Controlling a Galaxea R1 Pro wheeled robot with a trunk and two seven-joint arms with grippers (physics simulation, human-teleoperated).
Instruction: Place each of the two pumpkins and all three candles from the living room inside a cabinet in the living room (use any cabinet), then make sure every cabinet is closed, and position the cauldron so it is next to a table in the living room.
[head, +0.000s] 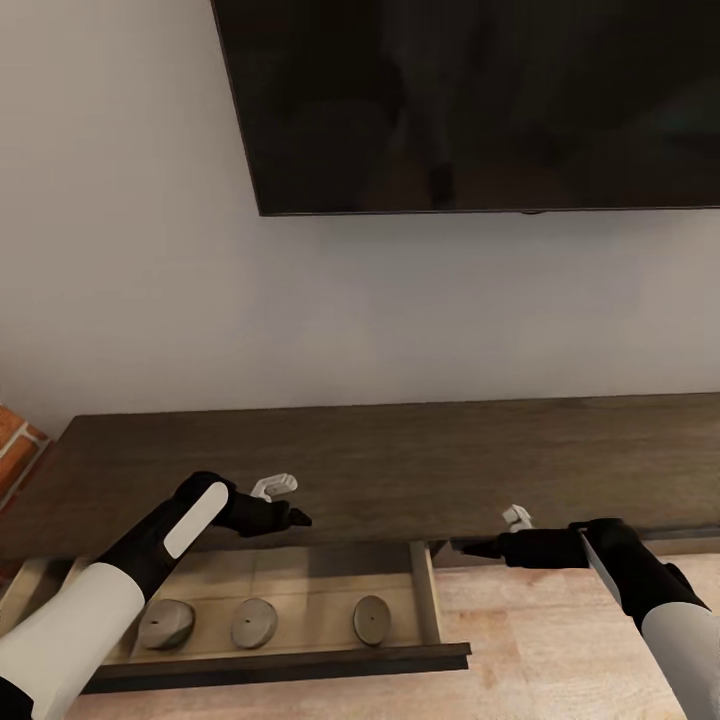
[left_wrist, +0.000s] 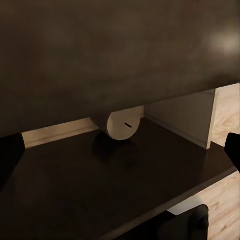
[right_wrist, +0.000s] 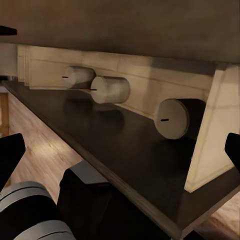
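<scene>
Dark-brown wooden cabinet: long, low, flat-topped, set against the wall beneath a black television. One drawer stands pulled out at the near left, pale inside.

Contents of drawer: three candles, pale stubby cylinders standing upright in a row, each apart from the next. In the right wrist view their dark wicks show on the round ends.

Left gripper: over the cabinet's front edge, above the open drawer, holding nothing. Fingers appear spread at the frame edges of its wrist view.

Right gripper: low at the cabinet front, just right of the drawer's side wall, pointing along it, empty, fingers likewise apart.

Pumpkins, cauldron: unlisted at this station.

Step in hand, by my reading: closing this drawer. Handling note: press flat on the dark front panel, near its middle, pushing straight in so the drawer runs square and does not rack; lift the left arm clear first.
</scene>
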